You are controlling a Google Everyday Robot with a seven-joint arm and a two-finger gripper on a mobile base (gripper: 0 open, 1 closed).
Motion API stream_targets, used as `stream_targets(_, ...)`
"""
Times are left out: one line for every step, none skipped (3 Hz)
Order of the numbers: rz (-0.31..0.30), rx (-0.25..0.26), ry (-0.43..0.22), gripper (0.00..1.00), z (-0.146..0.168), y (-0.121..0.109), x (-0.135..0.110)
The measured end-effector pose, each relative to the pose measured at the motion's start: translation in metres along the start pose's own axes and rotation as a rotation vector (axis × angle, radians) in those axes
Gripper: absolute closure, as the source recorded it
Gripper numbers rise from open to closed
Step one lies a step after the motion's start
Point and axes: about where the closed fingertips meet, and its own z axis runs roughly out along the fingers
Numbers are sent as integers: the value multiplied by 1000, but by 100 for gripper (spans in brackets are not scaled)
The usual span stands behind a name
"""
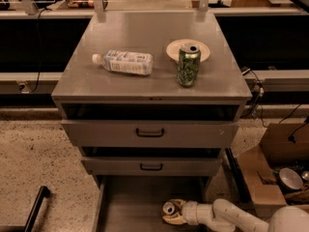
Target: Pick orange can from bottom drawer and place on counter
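Observation:
The bottom drawer point(130, 207) is pulled out at the foot of the grey cabinet. The orange can point(168, 208) stands upright in its right part; only its silver top with pull tab shows plainly. My gripper point(171, 211) reaches in from the lower right on a white arm, its fingers curving around the can on both sides. The counter point(120, 83) is the cabinet's grey metal top, well above the gripper.
On the counter lie a clear plastic bottle point(123, 62) on its side, a green patterned can point(188, 64) and a small white plate point(176, 49) behind it. Two upper drawers with black handles are shut. A cardboard box point(270, 173) stands at the right on the speckled floor.

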Motion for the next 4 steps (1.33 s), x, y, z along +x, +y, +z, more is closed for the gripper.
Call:
stream_targets(8,-21,-63,80,-2,2,-17)
stream_targets(-40,-44,-122,100,-26,4,-67)
stream_targets(-128,-81,-132,100,-61,3,-141)
stream_targets(-214,-124,-114,100,-95,-3,-209)
